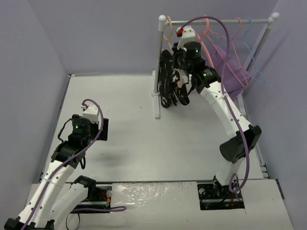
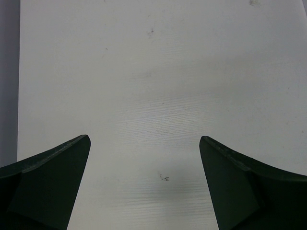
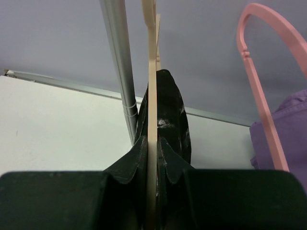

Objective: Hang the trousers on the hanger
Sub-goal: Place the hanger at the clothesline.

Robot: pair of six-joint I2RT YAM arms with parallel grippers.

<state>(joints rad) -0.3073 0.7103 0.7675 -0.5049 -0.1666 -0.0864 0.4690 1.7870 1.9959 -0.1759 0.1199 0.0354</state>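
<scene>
White table (image 1: 134, 129), lavender walls. At the back rack (image 1: 216, 21), the right gripper (image 3: 151, 158) is clamped on the beige hanger (image 3: 151, 72), where the trousers (image 3: 169, 105) hang. The left gripper (image 2: 145, 141) hovers over the table, fingers wide apart.

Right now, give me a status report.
Left end effector open over table. Right end effector shut on hanger, trousers draped over it. Rack post close beside it.

right claw (image 3: 152, 160) pinching beige hanger (image 3: 152, 72), trousers (image 3: 171, 108) draped, pink hanger (image 3: 259, 96) beside
</scene>
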